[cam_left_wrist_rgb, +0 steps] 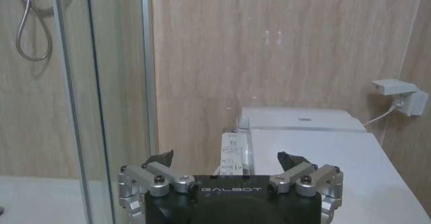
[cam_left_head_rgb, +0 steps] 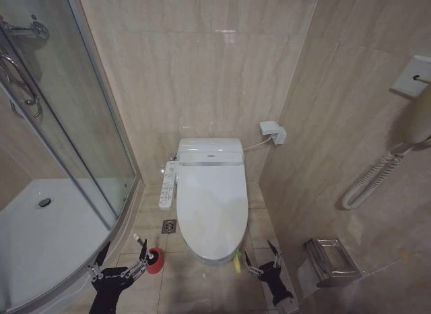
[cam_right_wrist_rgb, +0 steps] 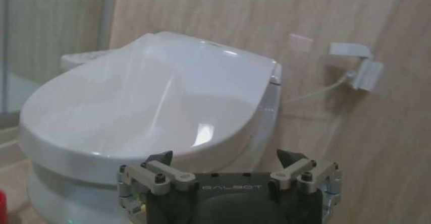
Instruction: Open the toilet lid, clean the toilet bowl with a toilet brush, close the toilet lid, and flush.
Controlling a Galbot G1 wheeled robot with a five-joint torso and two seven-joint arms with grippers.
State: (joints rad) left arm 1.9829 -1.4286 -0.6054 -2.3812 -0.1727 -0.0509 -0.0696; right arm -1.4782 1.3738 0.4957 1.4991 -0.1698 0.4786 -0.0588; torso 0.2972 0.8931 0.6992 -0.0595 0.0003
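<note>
The toilet lid lies shut over the white toilet bowl, and a green-and-yellow object is on the floor by its front right edge. A white control panel sits along the toilet's left side. The toilet brush's red holder stands on the floor by the bowl's front left; its handle is hard to make out. My left gripper hovers open just left of the holder, holding nothing. My right gripper is open right of the bowl's front. Each wrist view shows the shut lid beyond open, empty fingers.
A curved glass shower enclosure bounds the left side. A floor drain lies between the shower and the toilet. On the right wall are a toilet paper holder, a hair dryer with a coiled cord and a wall socket.
</note>
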